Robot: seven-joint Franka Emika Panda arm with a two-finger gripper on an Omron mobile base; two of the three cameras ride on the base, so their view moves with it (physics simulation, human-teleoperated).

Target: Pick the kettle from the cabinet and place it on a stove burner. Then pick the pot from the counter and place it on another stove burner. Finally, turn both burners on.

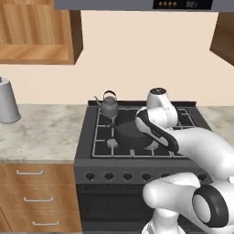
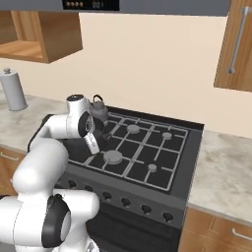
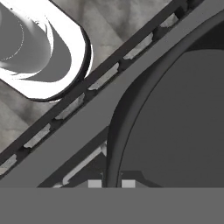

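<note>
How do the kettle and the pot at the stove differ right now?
The kettle is small, upright and lighter grey, with an arched handle and a spout; the pot is wide, low and darker. The kettle stands on a back burner in plain sight; the pot is nearer the front, partly hidden by the arm. Both are round, but only the kettle rests on the stove grates; the pot is held by its rim in the gripper, above the stove.

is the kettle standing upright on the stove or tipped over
Upright. In the left base view the kettle sits on the stove's back left grate, lid knob and arched handle on top, spout out to one side.
</note>
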